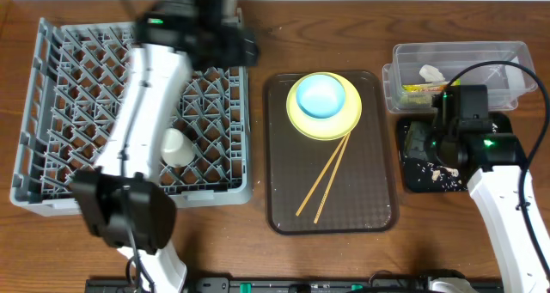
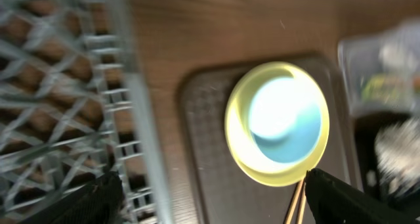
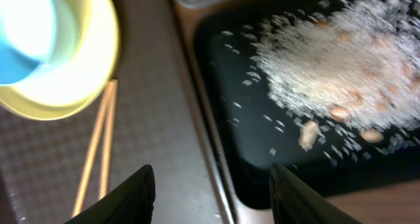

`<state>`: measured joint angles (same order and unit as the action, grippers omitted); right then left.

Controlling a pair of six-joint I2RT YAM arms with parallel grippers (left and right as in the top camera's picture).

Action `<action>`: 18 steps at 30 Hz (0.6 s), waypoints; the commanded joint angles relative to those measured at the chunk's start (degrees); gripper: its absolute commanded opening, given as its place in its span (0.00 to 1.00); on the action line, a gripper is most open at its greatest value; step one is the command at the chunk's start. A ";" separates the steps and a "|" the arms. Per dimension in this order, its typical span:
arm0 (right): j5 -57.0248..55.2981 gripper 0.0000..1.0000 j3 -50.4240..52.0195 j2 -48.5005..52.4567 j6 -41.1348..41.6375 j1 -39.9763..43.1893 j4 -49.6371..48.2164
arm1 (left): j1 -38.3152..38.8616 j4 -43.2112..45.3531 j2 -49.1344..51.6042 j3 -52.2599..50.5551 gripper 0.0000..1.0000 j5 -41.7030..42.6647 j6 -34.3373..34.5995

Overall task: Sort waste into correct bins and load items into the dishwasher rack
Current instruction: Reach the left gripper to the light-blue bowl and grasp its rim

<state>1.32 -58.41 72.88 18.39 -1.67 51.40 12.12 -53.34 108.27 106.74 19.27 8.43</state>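
My left gripper (image 2: 213, 178) wide apart over the rack's (image 1: 69, 95) two o'clock corner, my right gripper (image 3: 211, 171) parted above the black tray (image 3: 252, 142), rice crumbs (image 3: 315, 53) at one o'clock

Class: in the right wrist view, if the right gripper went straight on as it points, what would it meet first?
Probably the black tray's left rim, right beside the brown serving tray; depth is unclear.

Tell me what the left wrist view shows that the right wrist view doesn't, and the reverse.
Only left wrist: the rack and the wrapper in the tub, both blurred. Only right wrist: distinct rice crumbs and brownish lumps. Both: plate, blue bowl, chopsticks, brown tray, black tray.
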 commanded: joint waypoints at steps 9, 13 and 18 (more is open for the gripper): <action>-1.51 0.57 -0.68 -0.79 1.49 5.25 2.75 | 23.91 1.27 11.52 -0.09 0.91 -13.38 -4.59; -1.51 0.57 -0.68 -0.79 1.46 5.25 3.08 | 27.12 4.57 15.43 -0.09 0.91 -14.27 -7.06; -1.51 0.58 -0.68 -0.79 1.29 5.25 3.56 | 28.63 8.41 18.03 -0.09 0.90 -21.97 -7.80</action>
<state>0.21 -58.41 72.88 19.09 3.31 54.63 40.25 -46.81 125.16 106.67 4.89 2.59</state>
